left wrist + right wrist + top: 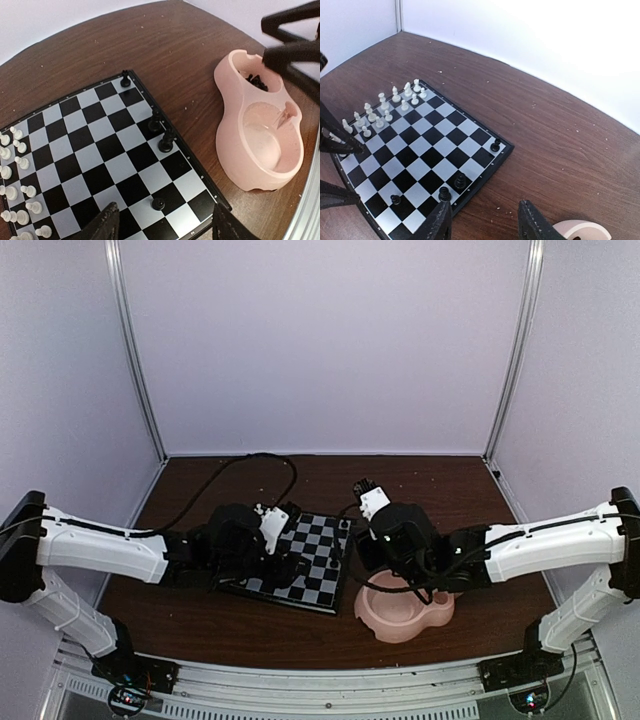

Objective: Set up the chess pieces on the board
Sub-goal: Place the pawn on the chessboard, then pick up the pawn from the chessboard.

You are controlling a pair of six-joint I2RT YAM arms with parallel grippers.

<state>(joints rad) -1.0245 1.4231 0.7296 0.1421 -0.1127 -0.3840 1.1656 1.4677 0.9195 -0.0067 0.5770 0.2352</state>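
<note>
Jaws are parted and empty on left gripper (pixel 165 225) and right gripper (pixel 485 222). Black pieces (pixel 255 80) in the pink dish (pixel 227 125) are probably best pinched singly, then centred on squares of the board (pixel 120 162).

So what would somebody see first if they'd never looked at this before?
Probably the small black-and-pale checked chessboard in the middle of the brown table, with tiny white plastic chessmen crowded along one edge and just four black ones dotted near the opposite side. Next, the pink double-bowl dish right beside it, with more black pieces heaped in one bowl.
</note>
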